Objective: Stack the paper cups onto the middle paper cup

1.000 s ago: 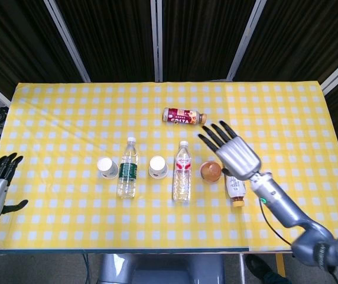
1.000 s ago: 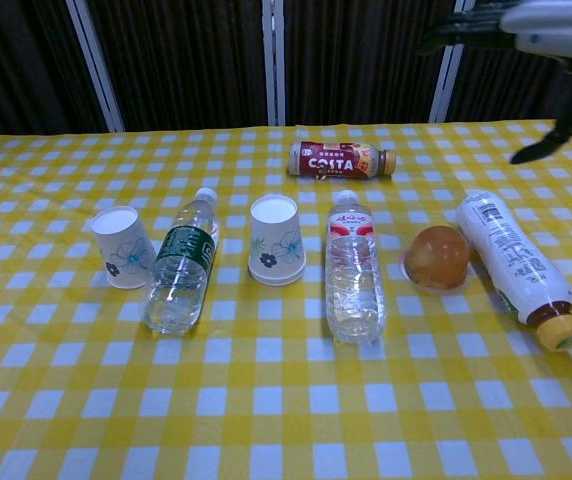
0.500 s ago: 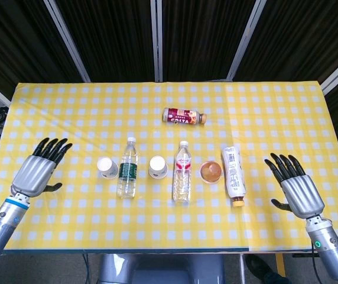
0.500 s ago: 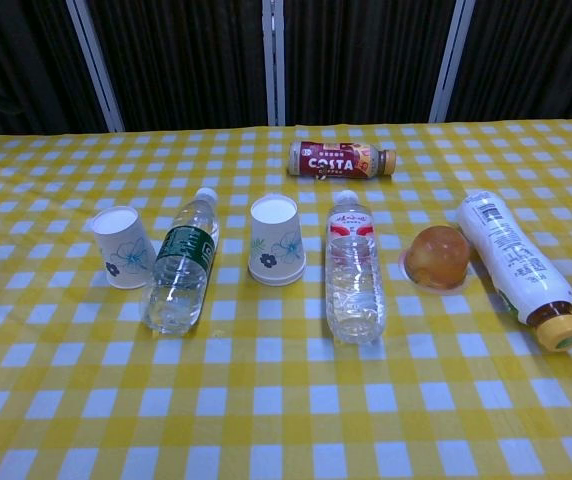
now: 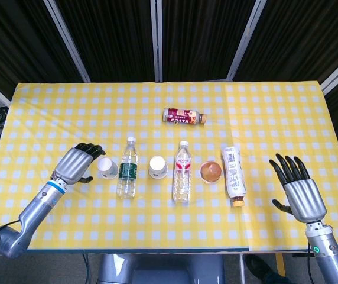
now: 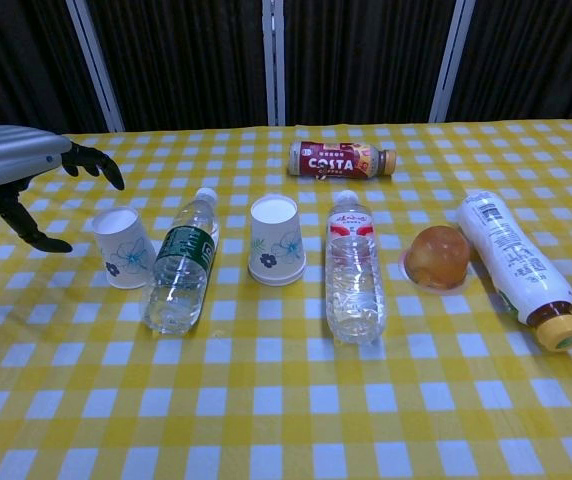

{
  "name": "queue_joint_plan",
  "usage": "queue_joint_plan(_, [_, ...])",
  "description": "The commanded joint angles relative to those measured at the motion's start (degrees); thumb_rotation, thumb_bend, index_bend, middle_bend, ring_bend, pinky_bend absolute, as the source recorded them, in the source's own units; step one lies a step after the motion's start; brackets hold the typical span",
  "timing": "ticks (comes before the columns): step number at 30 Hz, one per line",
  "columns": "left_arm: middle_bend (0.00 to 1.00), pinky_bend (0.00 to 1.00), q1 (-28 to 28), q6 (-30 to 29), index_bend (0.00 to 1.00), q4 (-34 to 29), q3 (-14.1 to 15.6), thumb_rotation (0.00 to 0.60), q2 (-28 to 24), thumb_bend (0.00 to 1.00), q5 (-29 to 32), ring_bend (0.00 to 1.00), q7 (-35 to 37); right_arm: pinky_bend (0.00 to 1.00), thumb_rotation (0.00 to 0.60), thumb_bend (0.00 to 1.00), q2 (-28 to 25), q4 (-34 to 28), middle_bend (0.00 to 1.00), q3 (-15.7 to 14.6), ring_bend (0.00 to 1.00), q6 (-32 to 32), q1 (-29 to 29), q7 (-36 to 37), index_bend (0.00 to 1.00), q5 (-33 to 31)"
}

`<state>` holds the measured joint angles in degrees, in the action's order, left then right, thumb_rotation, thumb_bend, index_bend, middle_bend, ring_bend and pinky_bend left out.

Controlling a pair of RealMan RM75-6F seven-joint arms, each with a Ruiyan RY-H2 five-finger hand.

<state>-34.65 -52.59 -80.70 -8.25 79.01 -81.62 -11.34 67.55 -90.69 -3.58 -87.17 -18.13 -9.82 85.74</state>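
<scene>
Two white paper cups with a flower print stand upside down on the yellow checked table (image 5: 275,106). The left cup (image 5: 107,167) (image 6: 122,247) is left of a green-labelled bottle. The middle cup (image 5: 158,167) (image 6: 277,240) stands between two bottles. My left hand (image 5: 75,164) (image 6: 26,175) hovers just left of the left cup, fingers apart, holding nothing. My right hand (image 5: 299,190) is open at the table's right front, far from both cups; the chest view does not show it.
A green-labelled water bottle (image 5: 127,168), a clear red-labelled bottle (image 5: 182,171), a white bottle with a yellow cap (image 5: 234,176) and a Costa coffee bottle (image 5: 184,116) lie on the table. A brown jelly cup (image 5: 211,171) sits between the clear and white bottles.
My left hand has moved right, from the table's left edge to beside the left cup. My right hand has pulled back from above the white bottle to the right front.
</scene>
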Motion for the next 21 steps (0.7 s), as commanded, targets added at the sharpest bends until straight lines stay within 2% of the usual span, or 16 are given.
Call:
queue_joint_plan(1, [0.21,0.26,-1.13,-0.18,0.27,2.17,-0.17,0.600,2.12,0.23,0.44,0.21,-0.27,0.00,0.600,0.00,0.06,0.30,0.00,0.49,0.00,0.64,0.27,-0.04,0.00,-0.02])
queue_joint_plan(6, [0.22,0.34,-2.57,0.36,0.27,5.34,-0.88,0.600,5.58,0.25,1.84,0.26,2.47,0.00,0.600,0.00,0.21,0.55,0.00,1.43,0.00,1.75,0.64,-0.16,0.00,0.06])
queue_joint_plan(12, [0.28,0.43,-3.90,2.22,0.34,6.31,-0.27,0.600,6.23,0.25,2.96,0.34,2.87,0.00,0.600,0.00,0.36,0.72,0.00,2.50,0.00,2.08,1.37,-0.51,0.00,0.40])
queue_joint_plan(18, [0.42,0.53,-4.19,1.53,0.49,6.60,0.00,0.600,6.75,0.25,3.29,0.46,2.95,0.00,0.600,0.00,0.40,0.81,0.00,3.25,0.00,2.16,1.87,-0.30,0.00,1.01])
queue_joint_plan(21, [0.43,0.54,-4.26,0.84,0.50,6.27,0.02,0.600,6.49,0.25,3.24,0.46,2.53,0.00,0.600,0.00,0.39,0.88,0.00,3.53,0.00,2.26,2.08,-0.10,0.00,1.29])
